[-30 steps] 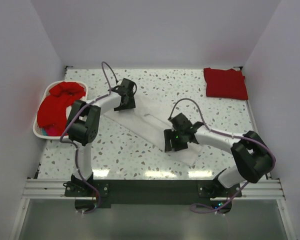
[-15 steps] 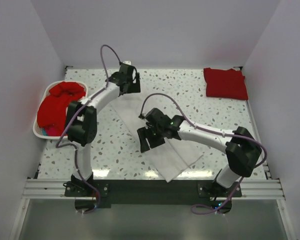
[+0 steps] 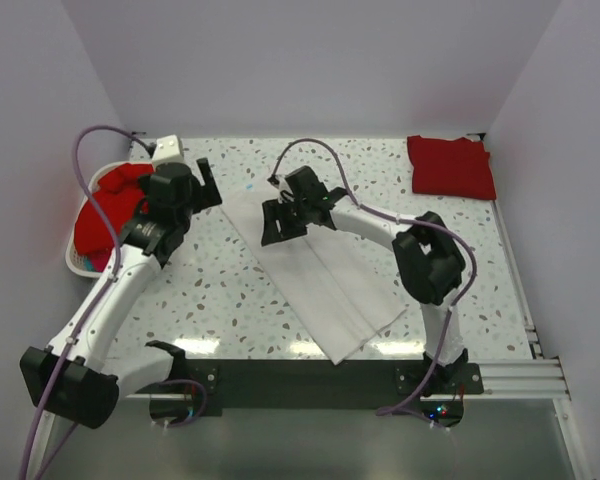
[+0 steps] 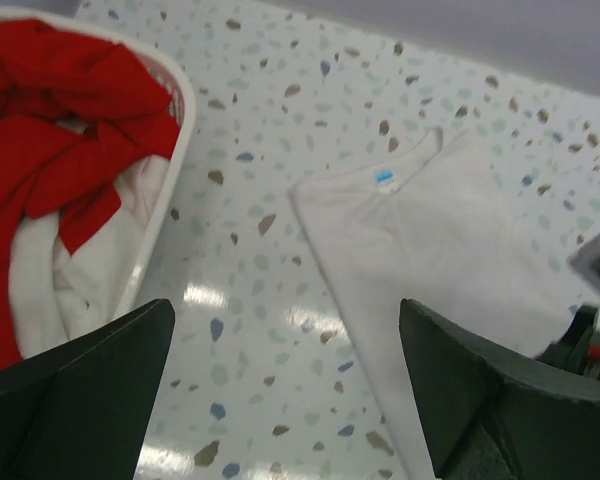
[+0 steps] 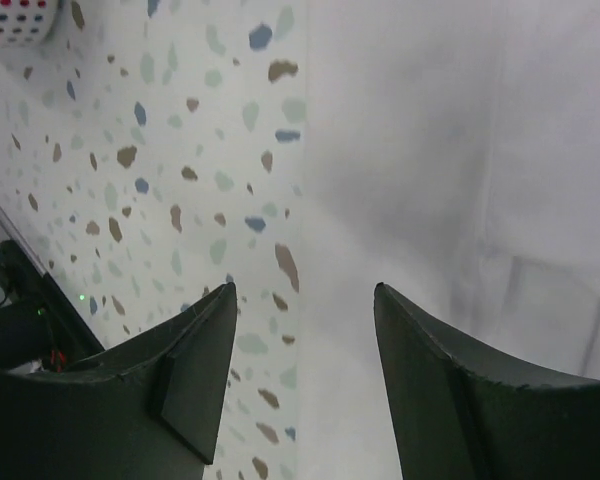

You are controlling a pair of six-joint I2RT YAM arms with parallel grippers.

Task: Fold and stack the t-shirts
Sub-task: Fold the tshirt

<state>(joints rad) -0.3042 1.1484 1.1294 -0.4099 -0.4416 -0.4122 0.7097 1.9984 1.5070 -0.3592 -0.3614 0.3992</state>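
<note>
The white t-shirt (image 3: 320, 275) lies folded in a long strip across the table, from the back centre to the front edge. Its blue neck label (image 4: 384, 178) shows in the left wrist view. My right gripper (image 3: 278, 222) is open and empty, low over the shirt's left edge (image 5: 400, 180). My left gripper (image 3: 206, 186) is open and empty, above bare table between the basket and the shirt (image 4: 450, 240). A folded red t-shirt (image 3: 451, 166) lies at the back right. More red t-shirts (image 3: 115, 210) are heaped in the basket, seen also in the left wrist view (image 4: 50, 120).
A white oval plastic basket (image 3: 78, 262) stands at the left edge, its rim (image 4: 165, 190) close to my left gripper. White cloth (image 4: 75, 290) lies in it under the red. The enclosure walls surround the speckled table (image 3: 230, 300).
My left gripper opened wider, rose and moved left toward the basket. My right gripper moved from the shirt's lower part up and left to its far end, now open.
</note>
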